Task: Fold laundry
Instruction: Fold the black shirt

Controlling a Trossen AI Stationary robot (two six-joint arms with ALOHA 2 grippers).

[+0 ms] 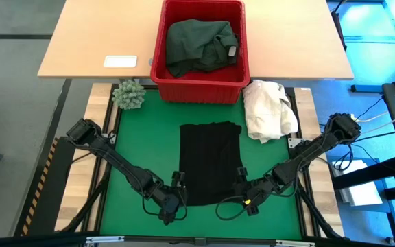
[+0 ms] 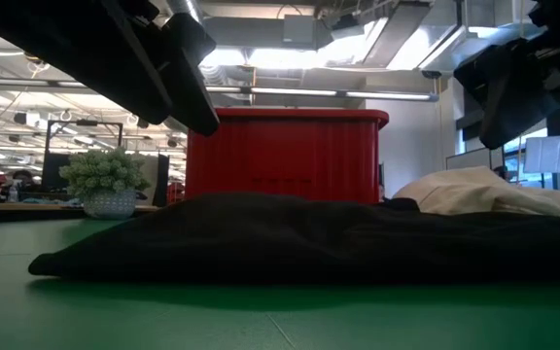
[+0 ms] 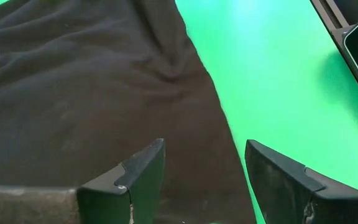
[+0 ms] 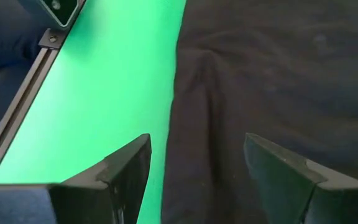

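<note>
- Laundry first: a black garment [image 1: 210, 163] lies spread flat on the green mat [image 1: 136, 165] in the middle of the bench, roughly rectangular, with soft creases running along it.
- More laundry, a dark green garment [image 1: 199, 45], sits bunched in the red plastic basket [image 1: 158, 48] at the far edge of the mat.
- At the black garment's near left corner, the left gripper [image 3: 205, 180] hangs with its fingers wide, one over the cloth and one over bare mat, straddling the near hem; nothing is held.
- At the near right corner, the right gripper [image 4: 199, 177] does likewise, fingers spread wide across the same hem, empty.
- My worry: if the two sides close unevenly, or one pinches only the top layer, the cloth could drag crooked and the fold come out skewed; a finger could also slide off the hem and catch on the mat.
- A cream-white cloth heap [image 1: 269, 108] lies just beside the garment's far right corner, close enough to snag a folded edge.
- Further off stand a small potted plant [image 1: 129, 94] and a white card [image 1: 121, 61], neither in the way.
</note>
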